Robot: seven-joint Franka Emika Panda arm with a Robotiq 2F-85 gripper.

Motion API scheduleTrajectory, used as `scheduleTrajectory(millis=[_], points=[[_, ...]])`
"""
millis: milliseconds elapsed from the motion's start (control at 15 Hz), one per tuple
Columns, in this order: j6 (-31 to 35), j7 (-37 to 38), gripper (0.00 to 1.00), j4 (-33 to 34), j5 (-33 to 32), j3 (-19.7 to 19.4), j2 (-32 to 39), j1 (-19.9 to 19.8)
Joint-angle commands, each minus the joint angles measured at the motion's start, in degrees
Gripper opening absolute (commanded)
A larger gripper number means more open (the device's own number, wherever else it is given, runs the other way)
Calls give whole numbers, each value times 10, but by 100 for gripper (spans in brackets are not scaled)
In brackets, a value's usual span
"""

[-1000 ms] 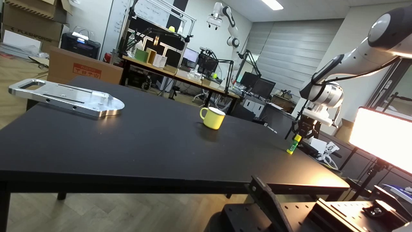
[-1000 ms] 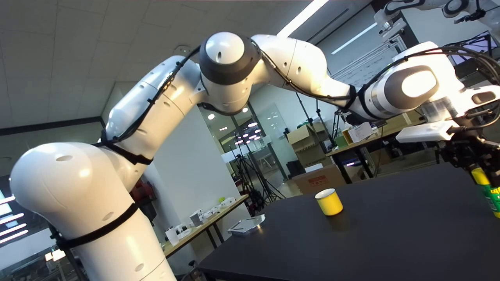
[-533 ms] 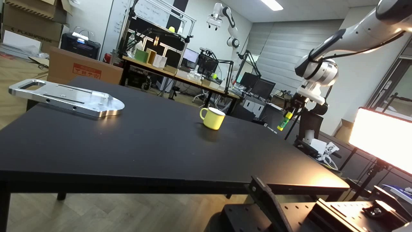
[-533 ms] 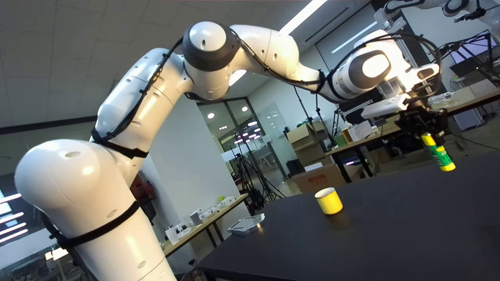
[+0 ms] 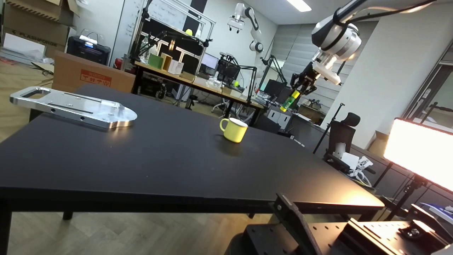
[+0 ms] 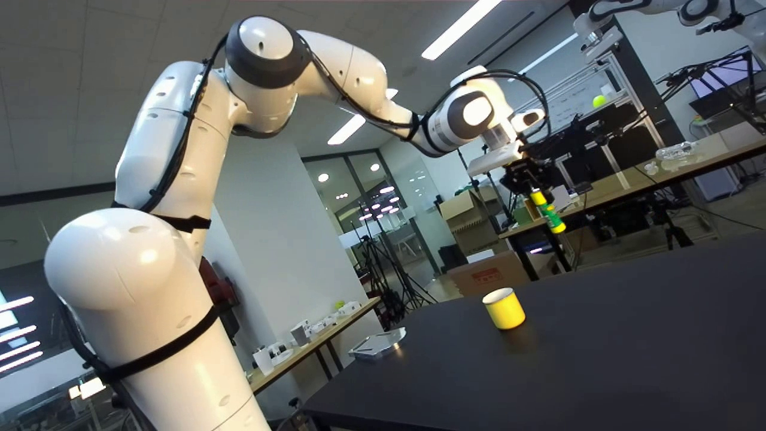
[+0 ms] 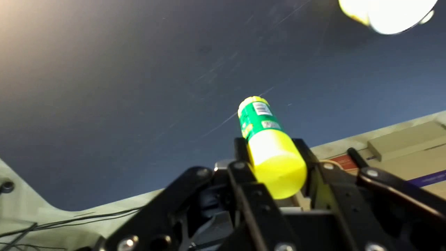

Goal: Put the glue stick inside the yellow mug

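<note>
The glue stick, green with yellow ends, shows in both exterior views and in the wrist view. My gripper is shut on its yellow cap end, one finger on each side. The gripper also shows in both exterior views. The stick is tilted and held in the air, well above the table. The yellow mug stands upright on the table, apart from the gripper. In the wrist view the mug is overexposed and cut off at the top right corner.
The black table bears a silver metal plate with a cut-out handle. A bright light panel stands beside the table. A black metal bracket is near the front edge. Another table with boxes stands behind.
My gripper has lifted the glue stick from the far end of the table, up and toward the mug. The mug and the metal plate have not moved.
</note>
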Motion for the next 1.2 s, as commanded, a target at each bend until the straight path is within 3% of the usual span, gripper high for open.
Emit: scheduleTrajectory(millis=[0,267,400,467,533,933,1000,1133], points=[[0,-33,9,-112,-9,37,-89,34],[17,-37,9,-206,-8,76,-147,90],[30,15,9,-249,-27,78,-169,135],[12,-22,9,-188,-8,76,-126,110],[15,-15,34,-202,-9,79,-133,124],[16,-24,34,-199,-8,75,-129,110],[16,-24,9,-199,-8,75,-129,111],[4,-27,9,-166,-22,67,-102,109]])
